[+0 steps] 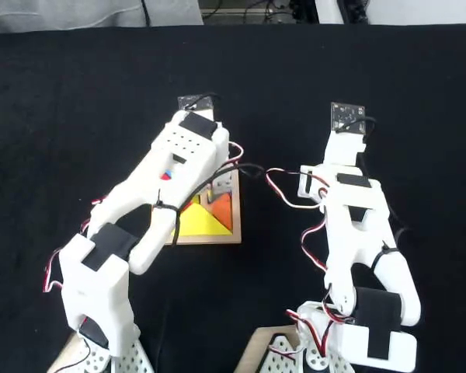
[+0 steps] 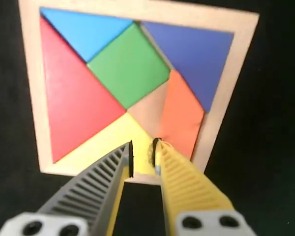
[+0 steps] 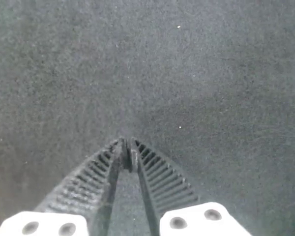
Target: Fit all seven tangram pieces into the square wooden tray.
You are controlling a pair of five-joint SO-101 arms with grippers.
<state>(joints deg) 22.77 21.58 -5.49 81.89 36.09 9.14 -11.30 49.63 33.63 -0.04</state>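
Observation:
The square wooden tray [image 2: 34, 98] holds a red triangle [image 2: 73, 108], a light blue triangle [image 2: 88, 29], a green square [image 2: 128, 66], a dark blue triangle [image 2: 196, 54], an orange piece [image 2: 182, 115] and a yellow triangle [image 2: 110, 142]. Between green and orange lies a small wood-coloured triangle [image 2: 150, 105]; I cannot tell whether it is a piece or bare floor. My left gripper [image 2: 143, 146] hovers over the inside of the tray, open by a narrow gap, holding nothing. In the high view the left arm [image 1: 179, 163] covers most of the tray [image 1: 210, 238]. My right gripper [image 3: 126, 150] is shut over bare black cloth.
Black cloth [image 1: 388, 78] covers the table all around the tray. The right arm [image 1: 349, 202] stands folded to the right of the tray, with white and red cables [image 1: 283, 194] hanging between the arms. Wooden arm bases sit at the front edge.

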